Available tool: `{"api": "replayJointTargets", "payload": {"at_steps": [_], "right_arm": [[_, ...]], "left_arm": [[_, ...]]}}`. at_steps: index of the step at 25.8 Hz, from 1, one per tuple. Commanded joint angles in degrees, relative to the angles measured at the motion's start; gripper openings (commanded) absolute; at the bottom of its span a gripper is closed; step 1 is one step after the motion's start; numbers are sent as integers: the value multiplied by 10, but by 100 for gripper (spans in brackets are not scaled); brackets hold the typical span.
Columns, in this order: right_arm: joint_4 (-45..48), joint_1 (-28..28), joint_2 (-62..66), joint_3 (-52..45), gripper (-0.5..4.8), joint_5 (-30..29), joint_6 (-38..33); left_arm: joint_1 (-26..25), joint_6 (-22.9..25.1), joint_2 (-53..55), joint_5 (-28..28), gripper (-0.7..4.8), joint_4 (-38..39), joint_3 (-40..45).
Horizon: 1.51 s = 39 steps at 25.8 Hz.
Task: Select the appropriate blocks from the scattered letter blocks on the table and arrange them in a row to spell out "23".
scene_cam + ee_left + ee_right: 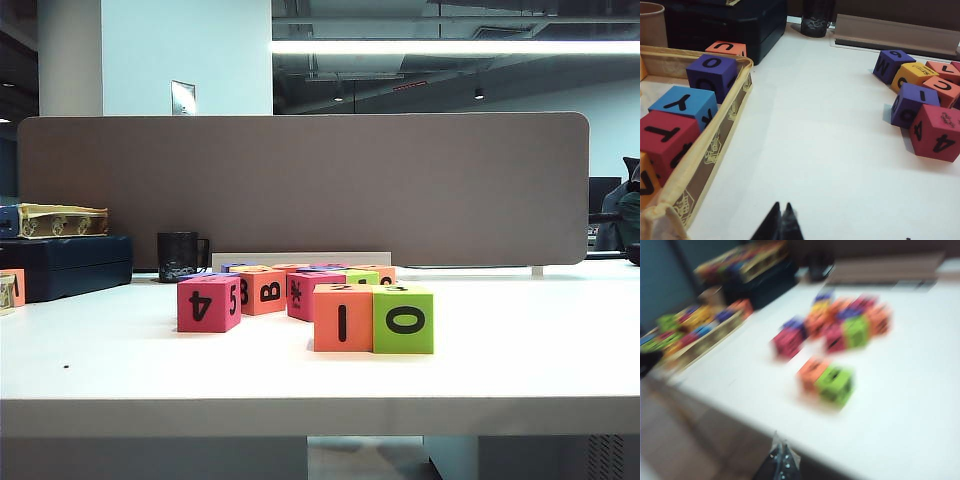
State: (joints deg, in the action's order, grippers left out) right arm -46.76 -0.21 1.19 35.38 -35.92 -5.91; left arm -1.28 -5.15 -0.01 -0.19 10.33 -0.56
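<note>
Two appropriate blocks stand side by side, touching, near the front of the table [520, 350]: an orange one marked "I" [342, 318] on the left and a lime green one marked "O" [404, 320] on the right. The blurred right wrist view shows the same orange block [812, 371] and green block [836, 384]. More scattered letter blocks [262, 290] lie behind them. My left gripper [781, 206] is shut and empty over bare table, away from the cluster [920, 107]. My right gripper [781, 445] is shut and empty well above table height. Neither gripper appears in the exterior view.
A red "4" block [208, 302] stands left of the pair. A beige tray [725, 135] of blocks sits at the table's left. A dark box [65, 265], a black mug [181, 256] and a brown partition [300, 190] line the back.
</note>
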Motion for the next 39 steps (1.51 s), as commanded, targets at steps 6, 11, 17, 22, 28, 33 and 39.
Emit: {"api": "replayJointTargets", "payload": {"at_steps": [6, 11, 17, 22, 28, 33, 39], "right_arm": [[112, 0, -3, 0, -1, 144, -1], [147, 0, -3, -35, -1, 154, -2], [246, -1, -7, -119, -1, 155, -1], [305, -1, -12, -189, -1, 188, -1], [365, -1, -12, -281, -1, 268, -1], [431, -4, -12, -344, -1, 290, 2], [385, -10, -12, -353, -1, 289, 17]], "left_arm": [[-1, 2, 0, 3, -6, 3, 0], [-1, 2, 0, 3, -6, 3, 0], [-1, 2, 0, 3, -6, 3, 0], [-1, 2, 0, 3, -6, 3, 0], [-1, 2, 0, 3, -6, 3, 0], [-1, 2, 0, 3, -6, 3, 0], [-1, 2, 0, 3, -6, 3, 0]]}}
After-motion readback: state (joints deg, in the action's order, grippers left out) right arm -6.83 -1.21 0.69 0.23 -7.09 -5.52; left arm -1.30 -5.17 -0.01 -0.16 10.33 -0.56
